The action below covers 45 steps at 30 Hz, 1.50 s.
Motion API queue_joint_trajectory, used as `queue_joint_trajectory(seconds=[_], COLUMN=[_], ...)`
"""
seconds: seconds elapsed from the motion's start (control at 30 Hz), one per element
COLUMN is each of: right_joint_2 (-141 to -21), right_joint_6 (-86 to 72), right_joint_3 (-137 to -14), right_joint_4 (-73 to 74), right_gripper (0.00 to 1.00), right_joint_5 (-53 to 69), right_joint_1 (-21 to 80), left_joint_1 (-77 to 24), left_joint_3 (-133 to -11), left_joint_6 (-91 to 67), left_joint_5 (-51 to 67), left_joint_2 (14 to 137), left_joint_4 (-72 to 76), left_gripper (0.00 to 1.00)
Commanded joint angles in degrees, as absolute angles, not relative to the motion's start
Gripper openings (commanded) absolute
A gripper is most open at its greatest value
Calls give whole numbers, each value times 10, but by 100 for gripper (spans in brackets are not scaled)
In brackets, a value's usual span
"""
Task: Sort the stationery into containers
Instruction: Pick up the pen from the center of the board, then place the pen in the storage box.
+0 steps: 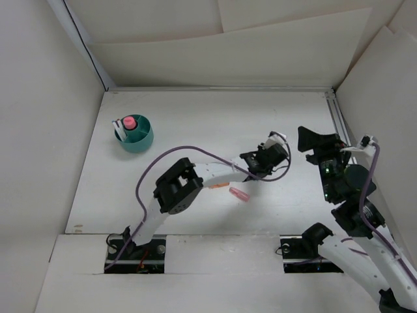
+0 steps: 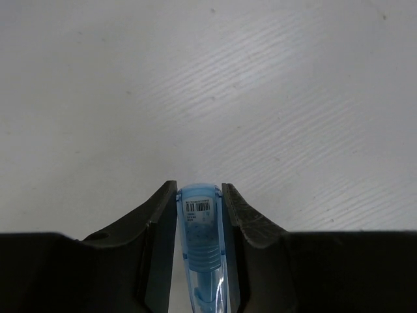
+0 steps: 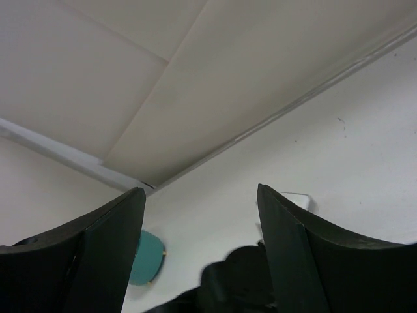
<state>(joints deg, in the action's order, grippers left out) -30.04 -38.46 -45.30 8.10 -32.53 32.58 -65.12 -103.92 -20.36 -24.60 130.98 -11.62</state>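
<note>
- My left claw (image 2: 199,190) is grasping the blue piece (image 2: 199,225).
- I'm wanting it level while swinging to mid-bench.
- My right claw (image 3: 202,205) is hanging released.

A round teal plastic cup with inner dividers (image 1: 139,139) stands upright at the far left of the bench (image 1: 208,117). A stubby pink piece (image 1: 129,122) and a thin white pen (image 1: 120,129) stick up from it (which compartments cannot be told). A short pink marker-like piece (image 1: 239,193) lies flat mid-bench, well apart from the cup. A translucent light-blue piece with a barcode label (image 2: 199,228) sits clamped in the left end effector (image 2: 199,190).
</note>
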Motion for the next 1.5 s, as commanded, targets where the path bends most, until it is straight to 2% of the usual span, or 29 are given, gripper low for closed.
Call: queue_joint_trajectory(seconds=[0.0,0.23,0.4,0.63,0.83,1.03,1.47], right_joint_2=[-266,-271,-365,-474,-480,-485,-485], right_joint_6=[-376,-376,-390,-396,-390,-385,-374], right_joint_3=[-475,-462,-445,-425,-425,-425,-425], right_joint_4=[49,49,17,-50,-61,-62,-62], right_gripper=[76,74,74,74,74,74,74], right_joint_5=[-337,-329,-287,-220,-207,-207,-197], right_joint_1=[323,323,323,323,323,323,323], left_joint_1=[-604,-459,-334,-231,-193,-188,-183], left_joint_3=[-975,-901,-837,-786,-806,-829,-838], left_joint_6=[-224,-278,-310,-317,-256,-132,93], left_joint_5=[-278,-277,-313,-379,-467,-548,-627], left_joint_2=[1167,1047,974,932,968,1027,1094], left_joint_4=[-47,19,56,76,69,123,270], left_gripper=[0,0,0,3,5,5,6])
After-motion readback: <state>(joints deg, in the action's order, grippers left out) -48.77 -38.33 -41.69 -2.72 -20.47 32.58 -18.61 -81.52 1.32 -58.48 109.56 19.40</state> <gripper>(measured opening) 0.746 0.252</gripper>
